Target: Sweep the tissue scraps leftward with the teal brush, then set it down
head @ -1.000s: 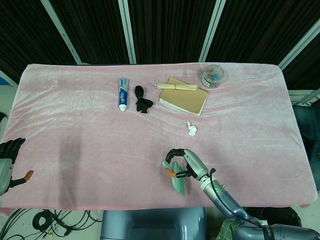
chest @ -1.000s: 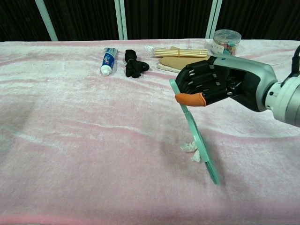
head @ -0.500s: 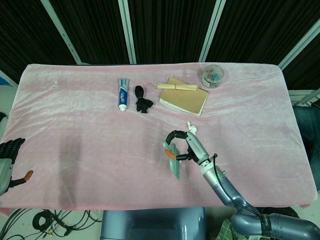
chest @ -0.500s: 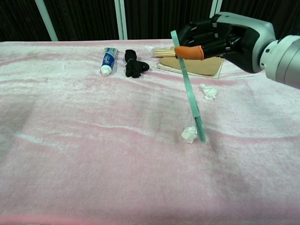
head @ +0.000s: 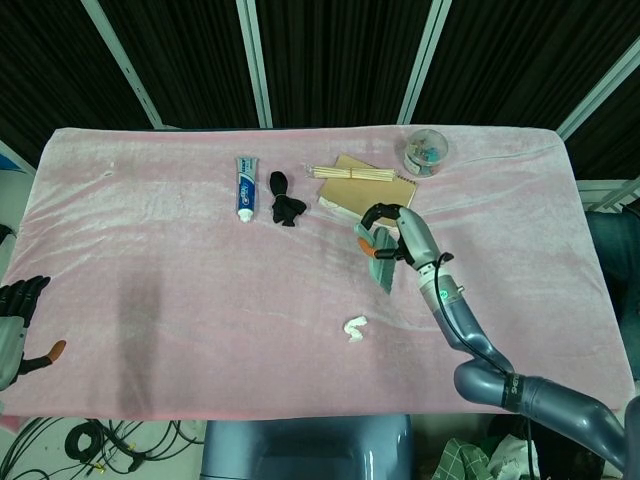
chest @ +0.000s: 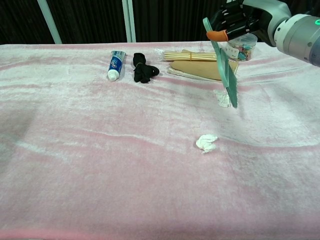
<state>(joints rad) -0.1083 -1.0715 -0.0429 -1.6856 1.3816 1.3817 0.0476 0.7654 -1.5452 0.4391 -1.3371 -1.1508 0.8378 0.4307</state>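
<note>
Up and back went the teal brush (chest: 224, 61), carried from the near scrap to the far one; we saw its tip just beside that tissue scrap (chest: 220, 97), perhaps touching. We watched the right hand (chest: 235, 20) grip the handle, fingers wrapped round it. One scrap (chest: 206, 142) lay alone, nearer. Far from the notebook (head: 372, 197), we noted the left hand (head: 18, 310) at the table edge, fingers apart, holding nothing.

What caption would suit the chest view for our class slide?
Right hand holds the teal brush beside one tissue scrap; another scrap lies nearer.
</note>
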